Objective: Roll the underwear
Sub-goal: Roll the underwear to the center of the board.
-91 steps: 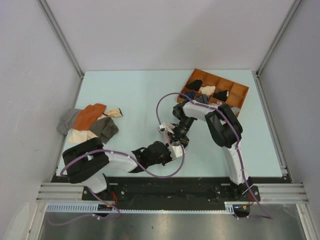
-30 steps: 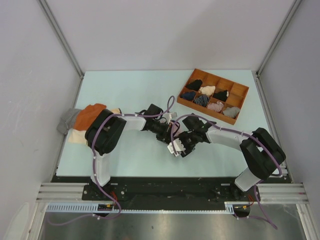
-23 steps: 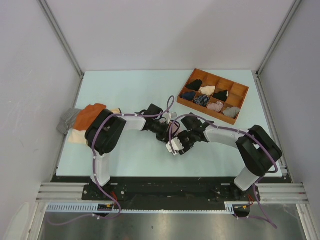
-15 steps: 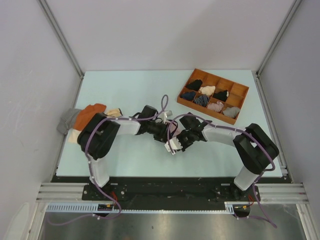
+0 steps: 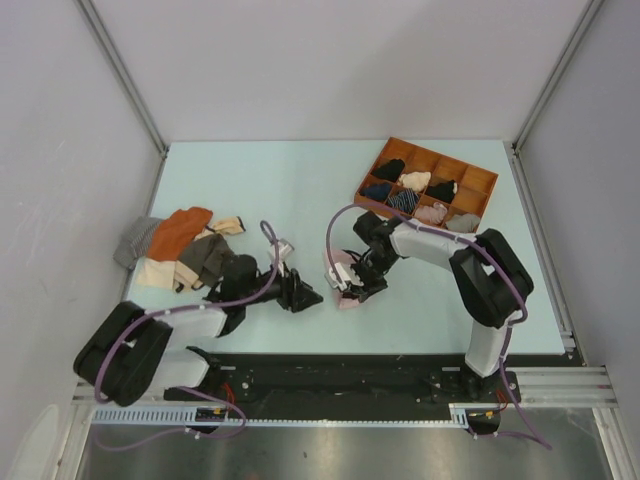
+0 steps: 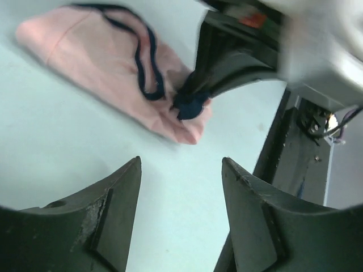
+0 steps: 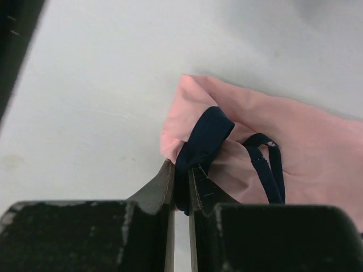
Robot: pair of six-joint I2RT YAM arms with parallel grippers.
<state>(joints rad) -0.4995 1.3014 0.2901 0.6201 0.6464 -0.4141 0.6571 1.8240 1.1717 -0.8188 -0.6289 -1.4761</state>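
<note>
The underwear (image 6: 108,62) is a light pink bundle with dark navy edging, lying on the table just in front of my left gripper (image 6: 181,164). That gripper is open with only bare table between its fingers. In the top view it sits low near the front (image 5: 306,297), just left of the underwear (image 5: 345,299). My right gripper (image 7: 181,170) is shut on a loop of the navy edging at the bundle's corner. The pink fabric (image 7: 266,136) spreads out beyond its fingertips. From above, the right gripper (image 5: 353,284) is at the table's middle.
A wooden tray (image 5: 481,178) with compartments holding rolled garments stands at the back right. A pile of cloths (image 5: 180,250), orange, cream, grey and striped, lies at the left edge. The right arm (image 5: 470,270) arches over the table's right half.
My left gripper has opened, let go of the underwear and drawn back toward the near left. The right gripper has shut on the navy edging and shifted slightly back.
</note>
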